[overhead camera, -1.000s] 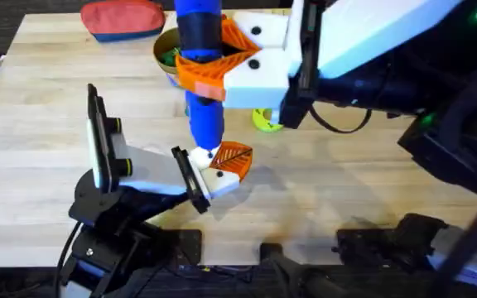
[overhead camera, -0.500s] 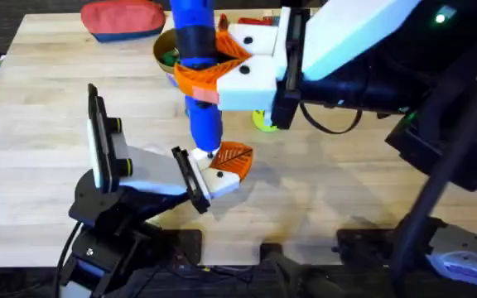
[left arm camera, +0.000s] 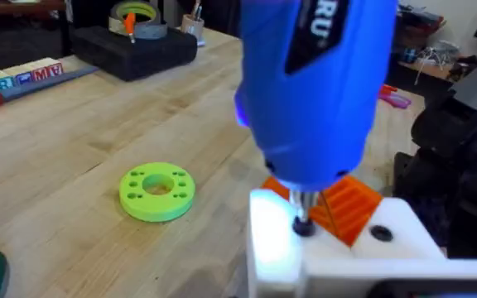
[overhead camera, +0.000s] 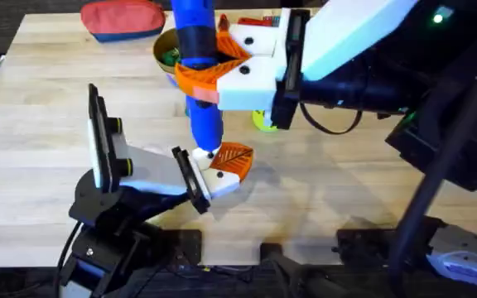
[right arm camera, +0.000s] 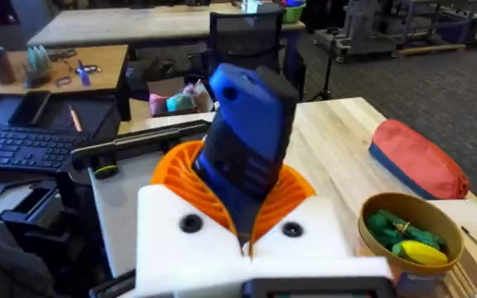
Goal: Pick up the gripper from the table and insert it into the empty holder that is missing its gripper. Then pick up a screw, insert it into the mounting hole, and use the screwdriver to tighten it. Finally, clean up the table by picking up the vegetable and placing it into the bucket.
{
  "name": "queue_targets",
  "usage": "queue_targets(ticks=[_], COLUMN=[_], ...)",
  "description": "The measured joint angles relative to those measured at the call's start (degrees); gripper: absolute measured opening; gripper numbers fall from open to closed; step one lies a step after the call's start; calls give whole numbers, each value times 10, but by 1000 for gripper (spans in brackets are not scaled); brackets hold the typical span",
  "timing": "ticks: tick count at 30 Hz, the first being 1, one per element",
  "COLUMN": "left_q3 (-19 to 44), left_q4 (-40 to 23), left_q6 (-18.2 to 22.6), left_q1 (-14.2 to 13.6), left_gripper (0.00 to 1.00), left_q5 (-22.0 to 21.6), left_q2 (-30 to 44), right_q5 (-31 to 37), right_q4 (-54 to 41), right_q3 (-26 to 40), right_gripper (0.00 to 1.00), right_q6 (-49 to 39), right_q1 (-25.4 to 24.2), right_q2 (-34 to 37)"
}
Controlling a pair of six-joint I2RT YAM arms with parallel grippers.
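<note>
Overhead shows the right gripper (overhead camera: 214,70) clamped around the blue screwdriver (overhead camera: 199,74), its bit on the screw in the white holder (overhead camera: 214,178) at 6 o'clock of the bucket (overhead camera: 166,51); any tilt could cam the bit out, while the left gripper is shut.

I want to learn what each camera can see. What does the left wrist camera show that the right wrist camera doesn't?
Left wrist camera alone: the lime-green ring lying flat on the table, and the screwdriver's thin metal bit pointing down into the white holder.

Right wrist camera alone: the tan bucket holding green and yellow toy vegetables, the red pouch beside it, and the right end effector shut around the screwdriver.

Both: the blue screwdriver and orange ribbed plastic.
</note>
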Motion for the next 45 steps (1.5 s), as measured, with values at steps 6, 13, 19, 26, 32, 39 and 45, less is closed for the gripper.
queue_targets(ticks=[6, 13, 19, 26, 32, 39, 45], left_q3=[0, 0, 0, 0, 0, 0, 0], left_q4=[0, 0, 0, 0, 0, 0, 0], left_q6=[-2, -2, -1, -1, -1, -1, -1], left_q1=[0, 0, 0, 0, 0, 0, 0], left_gripper=[17, 17, 17, 17, 17, 17, 17], left_q5=[1, 1, 1, 1, 1, 1, 1], left_q2=[0, 0, 0, 0, 0, 0, 0], right_q5=[1, 1, -1, -3, 103, 299, 397], right_q4=[-2, 0, 77, 69, -62, -142, -155], right_q3=[0, 0, -2, -2, -2, -2, -2], right_gripper=[7, 7, 7, 6, 6, 6, 6], right_q6=[-1, -1, -2, -36, -193, -419, -589], right_q1=[0, 0, -4, -68, -165, -253, -270], right_q2=[0, 0, -20, -47, -19, 52, 155])
